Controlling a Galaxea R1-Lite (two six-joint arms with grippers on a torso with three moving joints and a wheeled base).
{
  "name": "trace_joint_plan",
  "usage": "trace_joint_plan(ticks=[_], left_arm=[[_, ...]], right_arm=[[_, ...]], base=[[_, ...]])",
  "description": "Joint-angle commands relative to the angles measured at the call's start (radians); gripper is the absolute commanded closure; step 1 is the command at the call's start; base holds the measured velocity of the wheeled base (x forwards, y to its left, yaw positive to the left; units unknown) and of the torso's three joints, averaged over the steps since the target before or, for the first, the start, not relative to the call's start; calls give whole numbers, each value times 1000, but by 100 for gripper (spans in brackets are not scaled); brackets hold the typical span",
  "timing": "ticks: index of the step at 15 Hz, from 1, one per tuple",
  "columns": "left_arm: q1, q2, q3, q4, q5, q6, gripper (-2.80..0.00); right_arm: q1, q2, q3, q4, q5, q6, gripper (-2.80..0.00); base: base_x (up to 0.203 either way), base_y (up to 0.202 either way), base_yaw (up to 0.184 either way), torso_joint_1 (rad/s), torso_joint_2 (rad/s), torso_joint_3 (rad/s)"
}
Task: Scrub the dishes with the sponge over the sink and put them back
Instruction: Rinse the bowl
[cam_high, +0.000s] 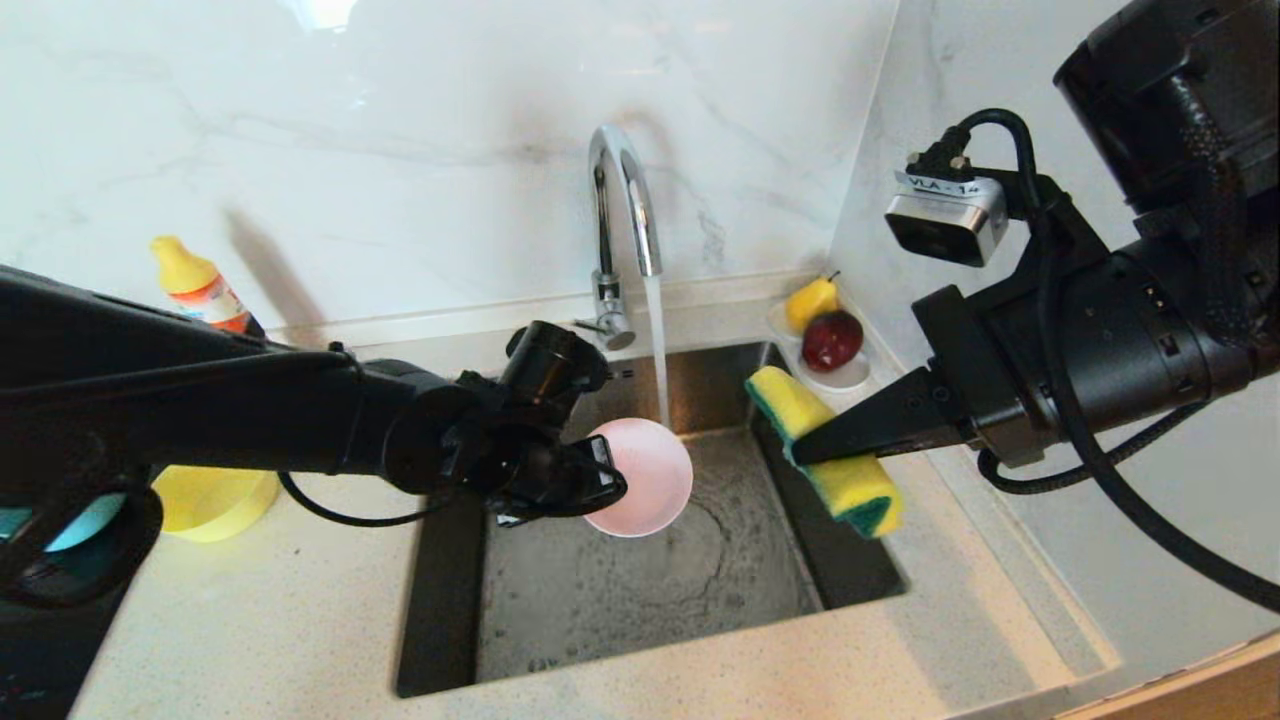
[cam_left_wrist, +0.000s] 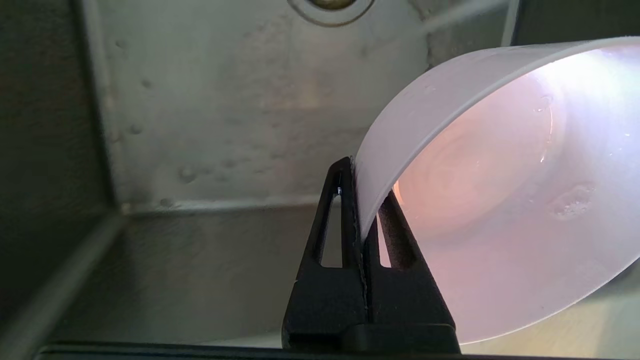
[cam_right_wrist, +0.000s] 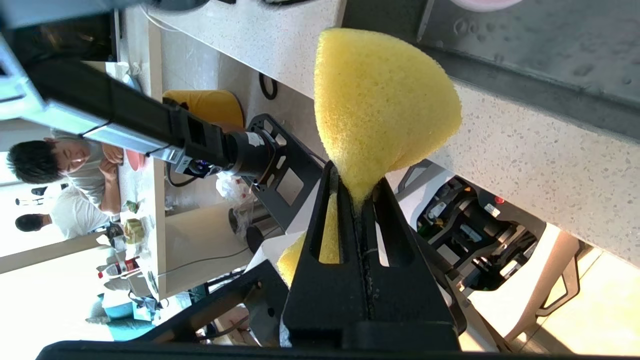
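Note:
My left gripper (cam_high: 600, 480) is shut on the rim of the pale pink bowl (cam_high: 645, 478), holding it tilted on edge above the steel sink (cam_high: 640, 590), just beside the running water stream (cam_high: 658, 350). In the left wrist view the pink bowl (cam_left_wrist: 505, 200) has its wall pinched between the fingers (cam_left_wrist: 350, 210). My right gripper (cam_high: 805, 450) is shut on the yellow sponge (cam_high: 825, 450) with its green layer, held over the sink's right edge. The sponge (cam_right_wrist: 380, 105) bulges above the fingers. A yellow bowl (cam_high: 215, 500) and a light blue bowl (cam_high: 85, 520) rest on the left counter.
The faucet (cam_high: 625, 220) stands behind the sink, running. A white saucer (cam_high: 835, 375) with a pear (cam_high: 810, 300) and a red apple (cam_high: 832, 340) sits at the back right corner. A yellow-capped bottle (cam_high: 195, 285) stands at the back left. A marble wall rises behind and right.

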Motion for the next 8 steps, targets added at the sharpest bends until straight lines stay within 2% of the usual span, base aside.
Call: trace_joint_plan(ticks=[1, 8], left_arm=[[3, 71, -81, 37, 1, -20, 0], [39, 159, -203, 86, -2, -42, 0]], right_arm=[[0, -20, 13, 5, 3, 3, 0], [-1, -35, 12, 5, 4, 4, 0]], base=[[0, 0, 0, 0, 0, 0], [0, 0, 0, 0, 0, 0]])
